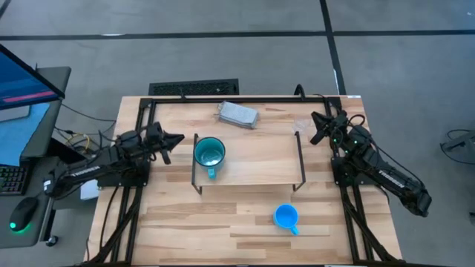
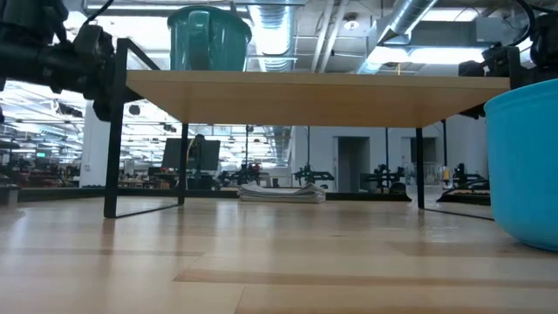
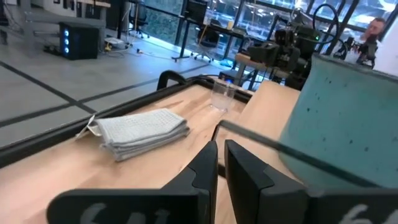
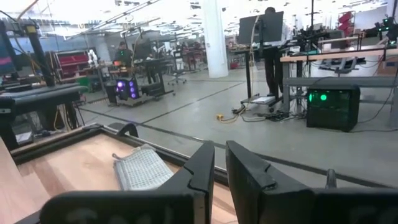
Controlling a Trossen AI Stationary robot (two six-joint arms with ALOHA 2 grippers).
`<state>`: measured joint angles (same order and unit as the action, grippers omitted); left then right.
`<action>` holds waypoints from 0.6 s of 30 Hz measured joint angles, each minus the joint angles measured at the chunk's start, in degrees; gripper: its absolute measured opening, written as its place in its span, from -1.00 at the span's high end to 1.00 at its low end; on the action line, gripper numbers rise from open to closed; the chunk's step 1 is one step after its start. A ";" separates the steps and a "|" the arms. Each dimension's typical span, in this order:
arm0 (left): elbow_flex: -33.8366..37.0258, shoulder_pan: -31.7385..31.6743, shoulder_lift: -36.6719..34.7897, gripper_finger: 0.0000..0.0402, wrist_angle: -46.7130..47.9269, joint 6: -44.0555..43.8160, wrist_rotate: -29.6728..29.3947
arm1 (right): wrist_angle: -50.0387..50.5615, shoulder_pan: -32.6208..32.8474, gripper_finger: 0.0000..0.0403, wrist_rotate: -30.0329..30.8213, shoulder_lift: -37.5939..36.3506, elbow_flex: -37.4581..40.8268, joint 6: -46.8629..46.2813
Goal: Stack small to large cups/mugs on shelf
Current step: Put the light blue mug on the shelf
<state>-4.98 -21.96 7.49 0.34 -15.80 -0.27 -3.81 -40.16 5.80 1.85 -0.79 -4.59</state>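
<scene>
The teal mug (image 1: 209, 153) stands upright on the left end of the light-wood shelf (image 1: 260, 159); it also shows in the low view (image 2: 207, 39) and the left wrist view (image 3: 348, 118). The blue mug (image 1: 286, 216) stands on the table in front of the shelf, close to the low camera (image 2: 523, 166). The clear cup (image 1: 302, 125) stands on the table past the shelf's far right corner (image 3: 222, 96). My left gripper (image 1: 178, 139) is shut and empty just left of the teal mug. My right gripper (image 1: 318, 120) is part open and empty, right of the clear cup.
A folded grey cloth (image 1: 237, 113) lies on the table behind the shelf, and shows in both wrist views (image 3: 140, 130) (image 4: 143, 168). The shelf's thin dark wire legs (image 2: 112, 139) stand at its ends. Bare shelf board lies right of the teal mug.
</scene>
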 joint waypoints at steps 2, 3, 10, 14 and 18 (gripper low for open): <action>1.41 0.00 -1.84 0.90 0.27 -1.07 0.00 | 0.02 0.00 0.69 0.00 0.02 -0.68 0.03; 1.94 0.00 -2.73 0.90 0.37 -1.47 0.00 | -0.04 0.02 0.69 0.00 0.01 -1.21 0.08; 3.48 0.00 -7.49 0.90 -0.11 -1.27 -0.17 | -0.02 0.01 0.69 0.00 0.00 -5.86 0.50; 3.51 0.00 -7.24 0.90 -0.07 -1.11 -0.24 | 0.07 0.00 0.69 -1.03 0.00 -8.46 -0.13; 3.53 0.00 -7.24 0.90 -0.08 -1.73 -0.23 | 0.00 0.02 0.69 -5.62 0.00 -11.18 -9.68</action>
<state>-1.45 -21.96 0.25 0.26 -17.53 -0.51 -3.81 -40.14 0.19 1.85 -11.97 -14.26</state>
